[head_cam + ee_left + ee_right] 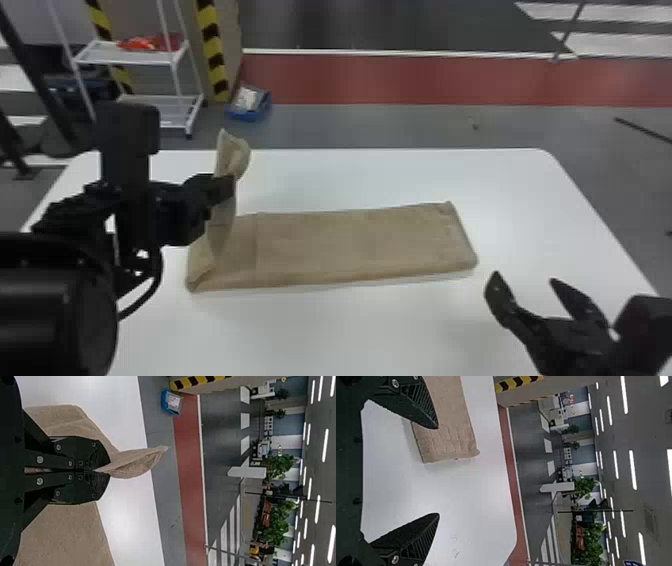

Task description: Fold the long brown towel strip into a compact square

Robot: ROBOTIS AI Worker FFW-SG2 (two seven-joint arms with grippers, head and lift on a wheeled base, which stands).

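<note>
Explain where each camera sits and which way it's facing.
Head view: on the head, looking forward and down at the towel on the table; the left hand and right hand show.
Left wrist view: on the left wrist, looking outward past its own fingers, closed on the towel.
Right wrist view: on the right wrist, looking across the table between its open fingers.
Both wrist views share the towel and red floor band.
</note>
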